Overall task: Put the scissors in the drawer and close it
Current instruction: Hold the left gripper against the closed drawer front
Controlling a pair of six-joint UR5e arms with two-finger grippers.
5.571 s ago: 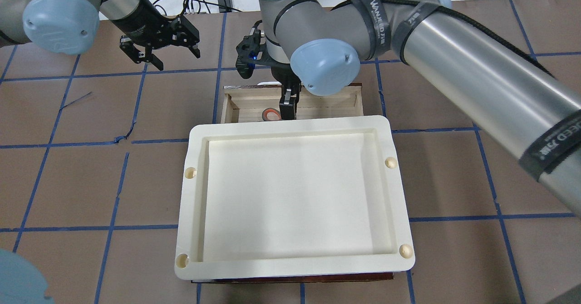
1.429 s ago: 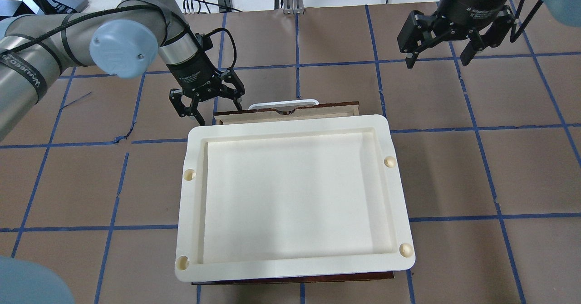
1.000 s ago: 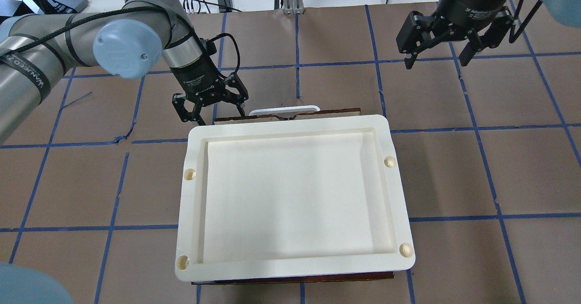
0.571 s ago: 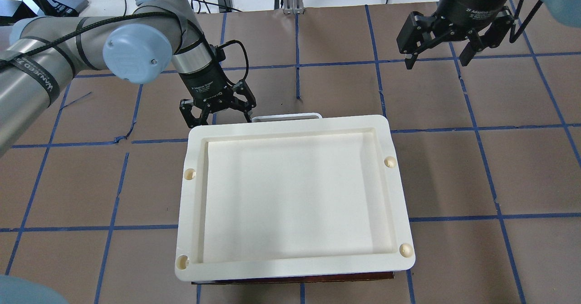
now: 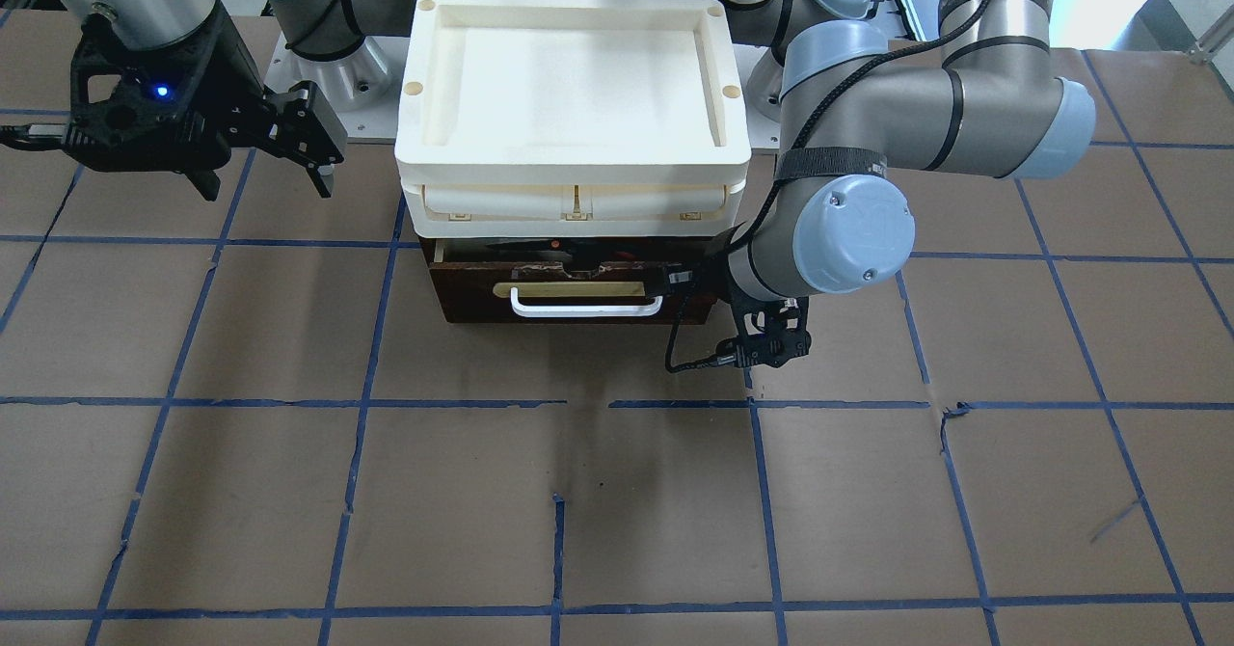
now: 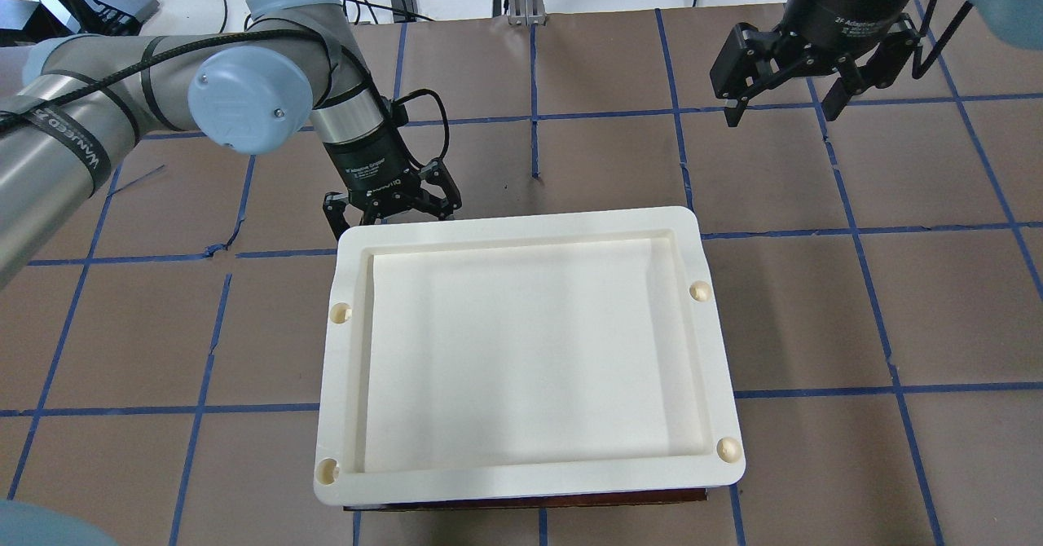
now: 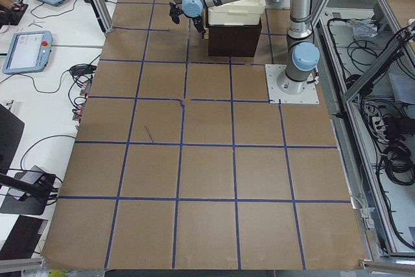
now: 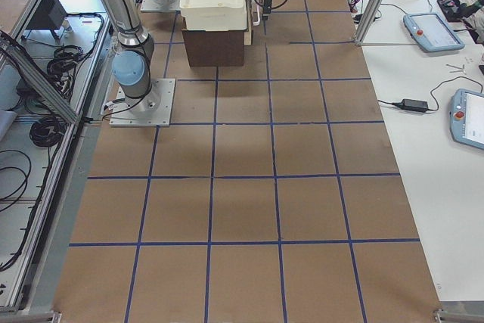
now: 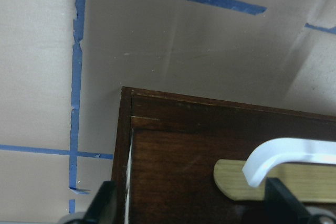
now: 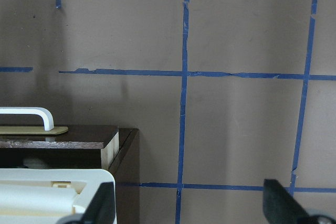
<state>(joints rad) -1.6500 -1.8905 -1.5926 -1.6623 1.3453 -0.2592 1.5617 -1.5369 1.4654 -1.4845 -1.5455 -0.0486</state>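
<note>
The drawer (image 5: 569,310), dark brown front with a brass-coloured plate and a white bar handle (image 5: 586,306), sits pushed in under the cream tray box and is hidden in the overhead view. A narrow slit above its front shows a dark sliver with an orange spot, the scissors (image 5: 552,245); the rest of them is hidden. My left gripper (image 6: 391,212) is open against the drawer front's end. In the left wrist view the front (image 9: 178,161) and handle (image 9: 294,153) lie between its fingers (image 9: 107,205). My right gripper (image 6: 778,106) is open and empty, above the table off to the side.
The cream plastic tray box (image 6: 521,222) stands on top of the dark cabinet and covers it from above. Blue tape lines grid the brown table. The left arm's elbow (image 5: 848,231) hangs beside the cabinet's corner. Cables lie at the far table edge.
My left gripper has pushed the drawer in toward the robot. The wood interior and then the white handle slid under the cream tray. Since 5.6 s ago the right arm pulled out of the drawer.
</note>
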